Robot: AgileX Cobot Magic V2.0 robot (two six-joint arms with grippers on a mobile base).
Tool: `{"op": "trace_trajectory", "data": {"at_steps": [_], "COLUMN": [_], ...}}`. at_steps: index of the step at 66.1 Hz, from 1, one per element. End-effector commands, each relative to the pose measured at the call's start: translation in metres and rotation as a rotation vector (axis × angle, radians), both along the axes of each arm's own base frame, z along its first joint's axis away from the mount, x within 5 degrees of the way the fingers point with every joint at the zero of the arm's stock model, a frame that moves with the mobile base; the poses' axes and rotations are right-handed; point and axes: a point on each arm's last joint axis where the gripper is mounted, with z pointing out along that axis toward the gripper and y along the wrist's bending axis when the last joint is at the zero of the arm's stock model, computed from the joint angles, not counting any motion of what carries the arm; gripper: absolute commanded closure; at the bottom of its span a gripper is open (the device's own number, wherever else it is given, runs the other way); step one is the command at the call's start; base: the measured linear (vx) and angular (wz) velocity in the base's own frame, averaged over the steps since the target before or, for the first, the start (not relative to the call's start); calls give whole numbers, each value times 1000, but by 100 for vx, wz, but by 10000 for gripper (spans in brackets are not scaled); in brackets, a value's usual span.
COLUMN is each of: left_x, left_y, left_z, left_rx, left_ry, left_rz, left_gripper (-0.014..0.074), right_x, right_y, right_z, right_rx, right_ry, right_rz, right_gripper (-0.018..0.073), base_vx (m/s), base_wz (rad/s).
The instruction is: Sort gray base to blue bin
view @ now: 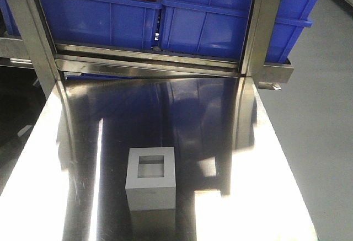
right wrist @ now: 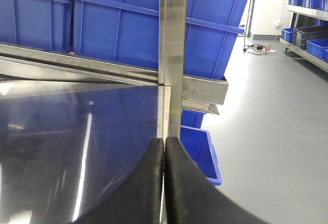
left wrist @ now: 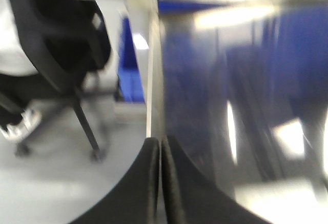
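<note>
The gray base, a matte gray cube with a square recess facing up, stands on the shiny steel table near its front middle. Neither gripper touches it, and neither shows in the front view. A big blue bin sits on the rack behind the table at the back right; the right wrist view shows the same blue bin. My left gripper is shut and empty over the table's left edge, in a blurred view. My right gripper is shut and empty over the table's right edge.
A second blue crate at the back left holds red and black items. Steel rack posts rise at the table's back corners. A small blue bin stands on the floor right of the table. A black office chair is on the left.
</note>
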Motion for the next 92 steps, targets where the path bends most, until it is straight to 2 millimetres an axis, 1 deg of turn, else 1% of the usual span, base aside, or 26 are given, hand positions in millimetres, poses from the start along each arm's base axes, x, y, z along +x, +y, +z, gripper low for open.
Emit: {"op": "trace_trajectory", "data": {"at_steps": [1, 10, 35, 43, 53, 58, 72, 76, 82, 92], "left_x": [11, 16, 15, 13, 12, 12, 11, 11, 12, 13], "left_y": [-4, -8, -8, -8, -9, -9, -9, -9, -9, -11], "left_z": [12, 7, 5, 3, 2, 2, 1, 1, 1, 3], "left_rx": [-40, -100, -110, -111, -112, -112, -114, -114, -113, -155], "left_ry": [-5, 38, 56, 78, 96, 97, 115, 116, 107, 91], "left_rz": [-39, -49, -46, -49, -52, -53, -55, -55, -54, -53], "left_gripper": [602, 602, 598, 575, 496, 434, 215, 174, 143, 146], "right_x": [0, 0, 0, 0, 0, 0, 0, 0, 0, 0], "right_y": [0, 0, 0, 0, 0, 0, 0, 0, 0, 0], "right_z": [3, 3, 3, 3, 3, 3, 3, 3, 3, 3], "right_rx": [-11, -11, -11, -11, -11, -11, -11, -11, -11, -11], "right_ry": [-76, -76, -76, -76, -77, -77, -77, -77, -77, -77], "right_rz": [2, 2, 2, 2, 2, 2, 2, 2, 2, 2], "right_gripper": [568, 568, 568, 568, 568, 568, 568, 568, 568, 568], "base_vx": [0, 0, 0, 0, 0, 0, 0, 0, 0, 0], "base_wz": [0, 0, 0, 0, 0, 0, 0, 0, 0, 0]}}
